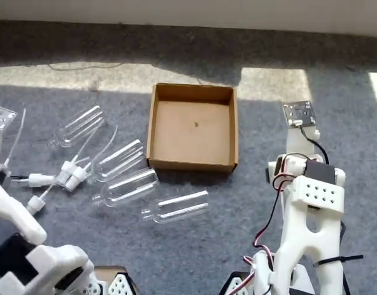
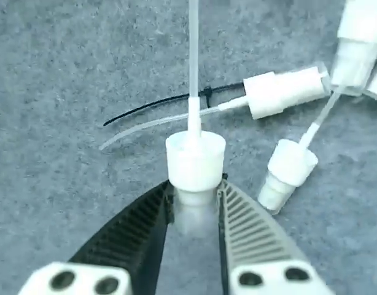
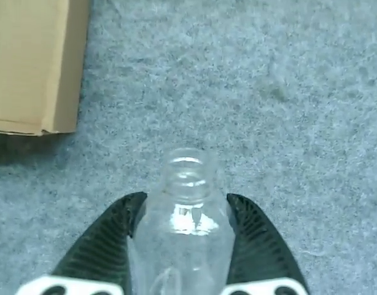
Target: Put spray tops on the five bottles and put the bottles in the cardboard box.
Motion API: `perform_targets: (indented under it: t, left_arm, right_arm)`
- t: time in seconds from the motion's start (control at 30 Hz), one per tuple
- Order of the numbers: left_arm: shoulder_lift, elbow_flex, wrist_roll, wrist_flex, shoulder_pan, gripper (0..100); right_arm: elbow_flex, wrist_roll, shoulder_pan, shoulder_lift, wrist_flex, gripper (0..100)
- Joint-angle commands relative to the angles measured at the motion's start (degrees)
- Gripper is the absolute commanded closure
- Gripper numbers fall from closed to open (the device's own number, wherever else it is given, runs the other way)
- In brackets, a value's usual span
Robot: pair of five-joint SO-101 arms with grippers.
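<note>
Spray top (image 2: pixel 194 153) tight in left tool (image 2: pixel 194 187)

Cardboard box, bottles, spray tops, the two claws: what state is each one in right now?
cardboard box: open, no bottles inside.
bottles on the carpet: four, lying down, without tops.
loose spray tops: lying on the carpet, unattached.
held bottle: neck open, no top.
right gripper: shut on the held bottle.
held spray top: not on any bottle.
left gripper: shut on the held spray top.
</note>
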Motion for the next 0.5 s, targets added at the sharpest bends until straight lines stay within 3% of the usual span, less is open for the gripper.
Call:
perform_targets:
  t: [0.0, 0.2, 0.37, 0.47]
  left_arm:
    - [8.22, -9.27, 12.57, -1.05, 5.14, 99]
    - [23.87, -23.25, 32.53, -0.97, 10.07, 99]
    - [34.15, -32.04, 49.49, -0.88, 10.59, 88]
    - [37.58, -35.74, 52.84, 1.41, 10.77, 84]
  right_arm:
    - [-0.48, 0.62, -0.04, -1.80, 0.22, 99.4]
    - [-0.48, 0.53, -0.04, -1.80, 0.31, 99.4]
    - [-0.48, 0.53, -0.04, -1.80, 0.31, 99.4]
    - [-0.48, 0.53, -0.04, -1.80, 0.31, 99.4]
